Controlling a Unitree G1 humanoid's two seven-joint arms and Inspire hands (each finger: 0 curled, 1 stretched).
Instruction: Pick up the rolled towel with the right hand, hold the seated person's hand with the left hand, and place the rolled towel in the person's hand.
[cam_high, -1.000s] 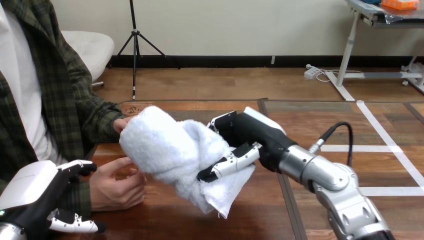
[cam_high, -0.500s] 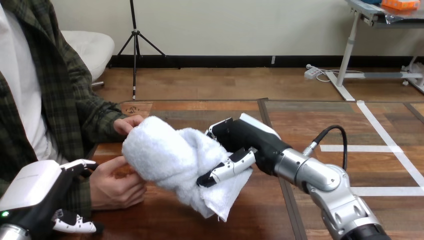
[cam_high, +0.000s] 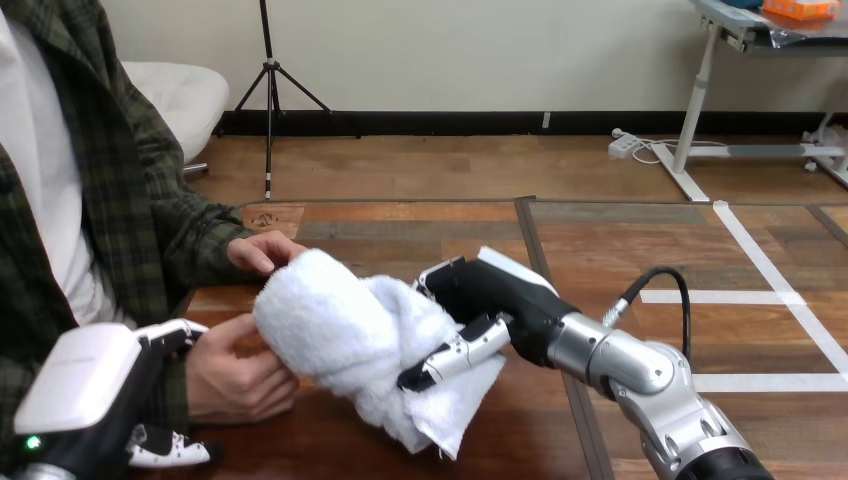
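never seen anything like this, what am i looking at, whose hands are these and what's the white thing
The picture comes from a camera on a humanoid robot's head, looking down over a wooden table. The black-and-white machine parts are the robot's own hands. Its right hand, on the silver arm, has fingers curled round a white rolled towel, held above the table with one corner hanging loose. A person sits at the left. The robot's left hand is open and empty beside the person's lower hand. The towel's end meets the person's open hand; their other hand touches its top.
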